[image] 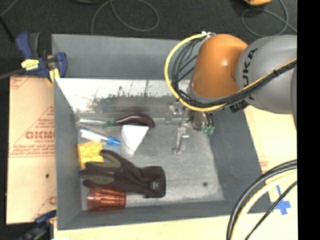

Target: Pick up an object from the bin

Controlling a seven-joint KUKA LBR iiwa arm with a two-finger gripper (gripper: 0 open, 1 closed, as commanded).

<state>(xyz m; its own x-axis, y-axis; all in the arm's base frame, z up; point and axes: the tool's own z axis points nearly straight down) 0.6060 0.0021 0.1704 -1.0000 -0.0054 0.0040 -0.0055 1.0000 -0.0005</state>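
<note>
Gripper: the metal gripper (pixel 178 149) hangs tip-down right of the centre of the grey metal bin (pixel 231 149), above bare floor, with no thing under it.
Grip: cannot tell from this angle whether it is open or closed; no thing shows at its tip.
Nearest thing: a white paper piece shaped like a cone (pixel 134 135), point toward the near side, lies on the floor to the left of the gripper and apart from it.
Next thing: a dark purple aubergine-shaped toy with a green stalk end (pixel 135 118) lies on its side just beyond the white piece, at its far edge, stalk to the left.
Thin item: a clear tube with a blue tip (pixel 100 137), like a syringe or pen, lies left of the white piece, its blue end near it.
Yellow item: a small yellow crumpled piece (pixel 90 152) sits at the left wall, just nearer than the tube.
Glove: a dark brown fabric glove (pixel 127 175) lies flat across the near left part of the floor, cuff to the right, its fingers touching the yellow piece.
Cup: a copper-red ribbed tumbler (pixel 105 198) lies on its side in the near left corner, just beside the glove's near edge.
Wrist: a rounded orange cover (pixel 217 66) sits above the gripper, ringed by yellow cables (pixel 172 69).
Arm: the grey arm (pixel 270 74) comes in over the right rim.
</note>
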